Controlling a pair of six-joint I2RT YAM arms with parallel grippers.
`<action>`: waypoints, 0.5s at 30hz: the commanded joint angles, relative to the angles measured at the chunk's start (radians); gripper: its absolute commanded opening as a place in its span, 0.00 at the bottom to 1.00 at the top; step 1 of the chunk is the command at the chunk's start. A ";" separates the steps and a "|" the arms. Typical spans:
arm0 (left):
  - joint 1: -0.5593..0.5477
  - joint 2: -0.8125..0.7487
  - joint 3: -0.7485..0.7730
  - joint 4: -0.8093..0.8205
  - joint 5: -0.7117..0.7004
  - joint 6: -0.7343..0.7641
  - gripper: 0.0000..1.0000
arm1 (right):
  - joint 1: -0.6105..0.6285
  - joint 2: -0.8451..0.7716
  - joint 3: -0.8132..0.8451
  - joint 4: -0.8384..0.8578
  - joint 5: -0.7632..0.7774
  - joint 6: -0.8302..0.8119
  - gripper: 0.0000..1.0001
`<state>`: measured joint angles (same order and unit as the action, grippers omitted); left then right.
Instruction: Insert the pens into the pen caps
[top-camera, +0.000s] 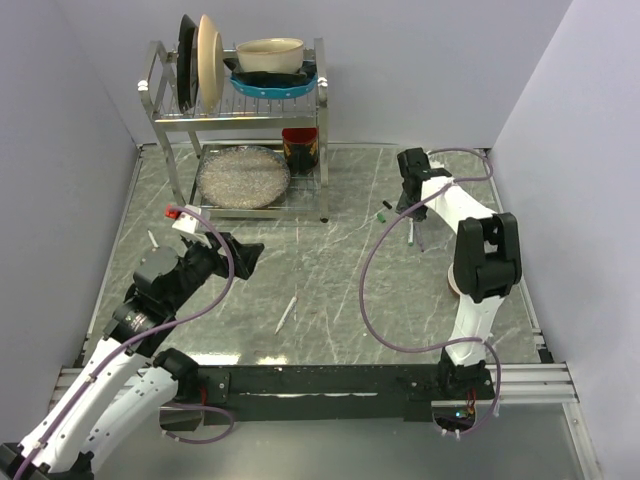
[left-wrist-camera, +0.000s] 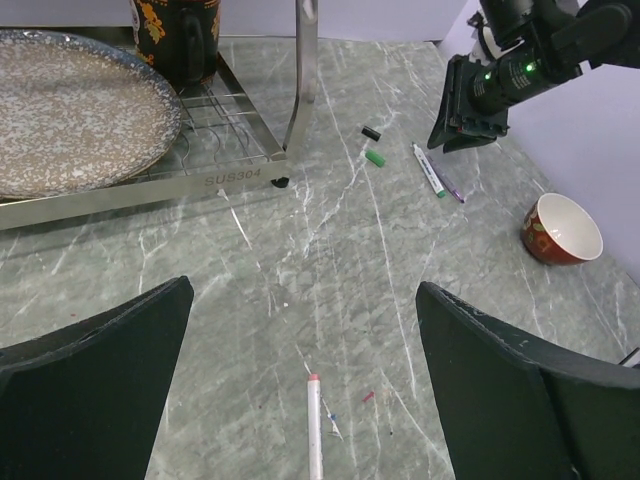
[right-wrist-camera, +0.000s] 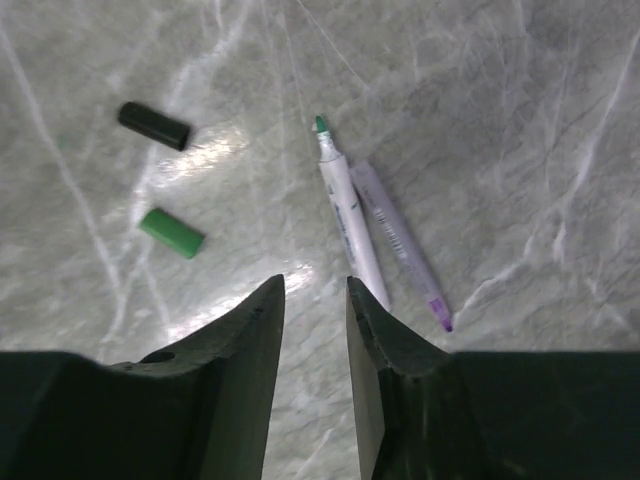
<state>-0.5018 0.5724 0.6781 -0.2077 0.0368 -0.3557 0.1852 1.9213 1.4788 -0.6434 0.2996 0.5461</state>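
My right claw (right-wrist-camera: 313, 292), narrowly parted and empty, hovers with the green pen (right-wrist-camera: 345, 215) just ahead-right and the green cap (right-wrist-camera: 172, 232) ahead-left, while my left claw (left-wrist-camera: 305, 290) gapes wide, the pink pen (left-wrist-camera: 314, 425) lying close before it.

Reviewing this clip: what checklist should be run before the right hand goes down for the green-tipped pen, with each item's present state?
1. Right hand empty, slightly open: ok.
2. Green-tipped pen uncapped: ok.
3. That pen clear of neighbours: not ok; purple-tipped pen lies against it.
4. Green cap lying free, apart from black cap: ok.
5. Left hand open, empty, pink-tipped pen below: ok.
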 joint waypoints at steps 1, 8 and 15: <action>-0.003 -0.006 0.026 0.028 0.005 0.020 0.99 | -0.007 0.011 0.031 -0.006 0.015 -0.090 0.37; -0.003 -0.005 0.026 0.028 0.017 0.020 0.99 | -0.018 0.076 0.012 -0.002 0.019 -0.107 0.36; -0.003 -0.005 0.023 0.034 0.025 0.026 0.99 | -0.030 0.090 0.000 0.025 0.027 -0.130 0.36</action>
<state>-0.5018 0.5728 0.6781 -0.2073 0.0406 -0.3531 0.1661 2.0098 1.4708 -0.6464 0.3065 0.4465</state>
